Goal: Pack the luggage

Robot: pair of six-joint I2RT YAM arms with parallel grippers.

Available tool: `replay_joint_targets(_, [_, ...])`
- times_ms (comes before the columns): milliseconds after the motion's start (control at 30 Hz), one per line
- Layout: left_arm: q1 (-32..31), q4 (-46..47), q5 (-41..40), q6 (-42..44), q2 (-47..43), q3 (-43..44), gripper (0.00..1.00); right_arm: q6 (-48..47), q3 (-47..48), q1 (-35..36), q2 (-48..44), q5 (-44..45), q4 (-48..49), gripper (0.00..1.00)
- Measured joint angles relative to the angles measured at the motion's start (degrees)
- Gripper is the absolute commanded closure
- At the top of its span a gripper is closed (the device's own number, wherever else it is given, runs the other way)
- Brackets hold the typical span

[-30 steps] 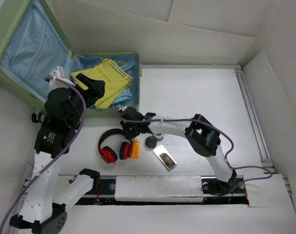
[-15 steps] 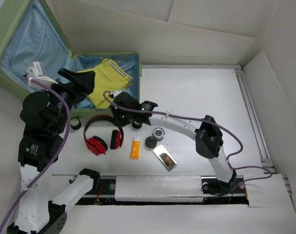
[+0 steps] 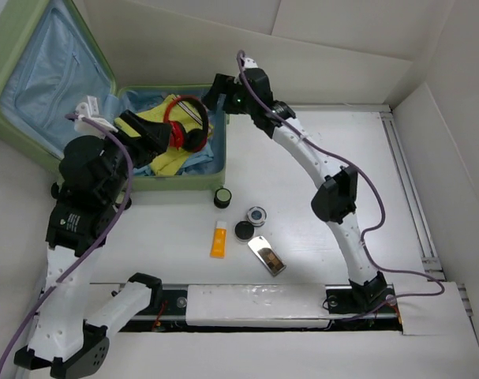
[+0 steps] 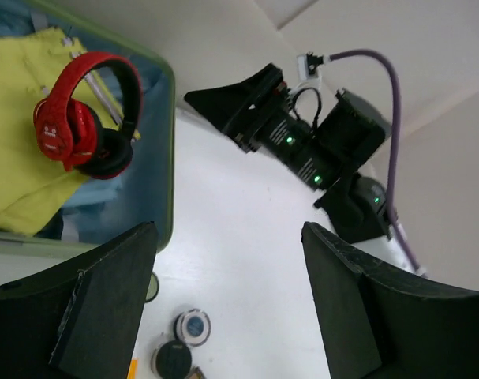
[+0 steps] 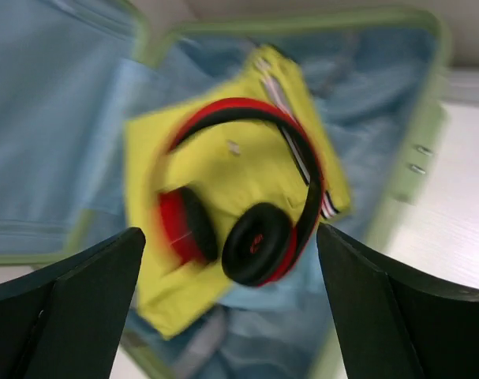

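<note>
The luggage (image 3: 176, 183) lies open at the back left, its pale green shell lined in light blue. A folded yellow garment (image 3: 173, 161) rests in its base, and red-and-black headphones (image 3: 188, 122) are falling towards that garment. My right gripper (image 3: 218, 85) hangs open above the case's far right corner; in its wrist view the headphones (image 5: 239, 205) show below the spread fingers, just released. My left gripper (image 3: 148, 134) hovers open and empty over the case's front left part. The left wrist view shows the headphones (image 4: 85, 118) and the right gripper (image 4: 239, 106).
On the table in front of the case lie a black cap (image 3: 222, 197), an orange tube (image 3: 218, 238), two round tins (image 3: 256, 215) (image 3: 244, 230) and a silver flat box (image 3: 267, 255). White walls close in the table at the back and right.
My right gripper carried the headphones from the table up into the luggage, then opened and let them go. My left arm swung left and back again over the case.
</note>
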Motion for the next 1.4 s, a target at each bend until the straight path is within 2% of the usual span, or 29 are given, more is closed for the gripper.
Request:
replay_joint_targets(67, [0.0,0.22,0.63,0.09,0.0,-3.76,0.3,-0.22,-4.87,-2.54,-0.61,-1.22,-0.17,0.03])
replay_joint_targets(167, [0.02,0.9,1.86,0.33,-0.24,-11.26,0.3,-1.9,-16.28,-4.35,-4.83,-2.54,-1.62,0.19])
replay_joint_targets(267, [-1.46,0.63,2.91,1.29,1.6,-17.86,0.3,-4.2,-32.37,-4.61,-13.68,-3.21,-1.03,0.45])
replay_joint_targets(300, [-2.6,0.81,3.32,1.66,2.97,-19.56,0.3,-4.9,-37.64,-4.52,-17.44,-3.32,-1.07,0.68])
replay_joint_targets(333, [-4.15,0.94,3.74,2.01,4.66,-21.22,0.3,-5.86,-42.18,-4.42,-21.51,-3.21,-1.2,0.8])
replay_joint_targets(400, [-7.19,1.73,3.78,2.51,7.96,-24.5,0.29,-7.56,-48.74,-4.09,-29.73,-2.93,-1.73,0.93])
replay_joint_targets(433, [-8.46,2.4,3.78,2.69,9.42,-26.32,0.28,-8.31,-51.49,-3.76,-33.94,-2.43,-1.16,0.96])
replay_joint_targets(500, [-10.21,3.23,4.24,2.99,12.22,-29.2,0.28,-9.53,-57.51,-3.34,-43.32,-1.27,-0.33,0.95])
replay_joint_targets(600, [-11.04,5.16,4.5,3.32,17.27,-30.64,0.26,-10.49,-67.45,-2.6,-56.74,-0.46,0.94,0.63])
replay_joint_targets(633, [-11.32,6.8,4.0,3.48,19.08,-30.64,0.26,-10.75,-70.49,-2.25,-60.52,-0.44,0.7,0.45])
replay_joint_targets(767, [-15.32,10.4,2.97,3.87,29.94,-29.49,0.25,-11.58,-80.08,-0.5,-68.52,-0.39,0.15,0.31])
replay_joint_targets(867, [-17.46,11.65,2.99,3.8,36.26,-27.3,0.25,-11.93,-85.5,1.2,-69.2,-0.72,-1.38,0.28])
replay_joint_targets(1000, [-20.83,11.61,1.81,3.61,38.1,-23.89,0.25,-11.96,-89.13,2.97,-69.13,-0.68,-4.96,0.27])
replay_joint_targets(1167, [-31.67,11.41,0.52,2.78,40.98,-17.84,0.25,-11.93,-90.36,3.32,-71.8,0.28,-7.34,0.27])
replay_joint_targets(1267, [-36.63,10.4,0.33,1.27,43.58,-17.46,0.25,-12.11,-90.88,3.32,-75.19,1.6,-8.39,0.21])
replay_joint_targets(1400, [-37.73,8.61,-0.59,-1.29,44.83,-19.41,0.24,-12.22,-91.27,2.95,-79.25,2.38,-10.58,0.17])
